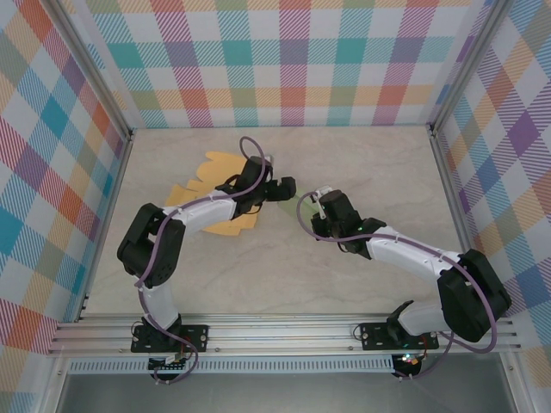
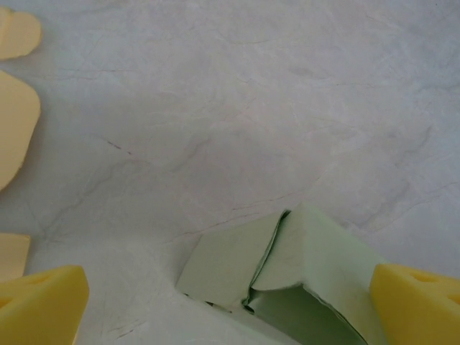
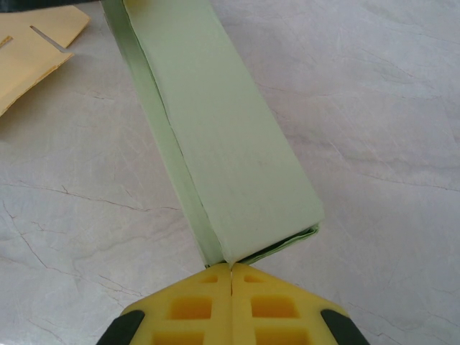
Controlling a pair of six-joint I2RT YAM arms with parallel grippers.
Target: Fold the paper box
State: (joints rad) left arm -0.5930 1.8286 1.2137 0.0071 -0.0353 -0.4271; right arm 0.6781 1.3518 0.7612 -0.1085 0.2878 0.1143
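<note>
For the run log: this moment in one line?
left gripper: open, green box between fingers | right gripper: shut on green box corner | yellow sheets: on table

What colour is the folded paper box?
Pale green. The paper box shows best in the right wrist view.

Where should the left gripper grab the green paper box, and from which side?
Probably at the flap end, opposite the corner the right gripper pinches. Bring the open left gripper in lengthwise and close across the flat long walls of the green paper box, just behind the loose flaps; those walls look firmer than the crumpled flaps.
</note>
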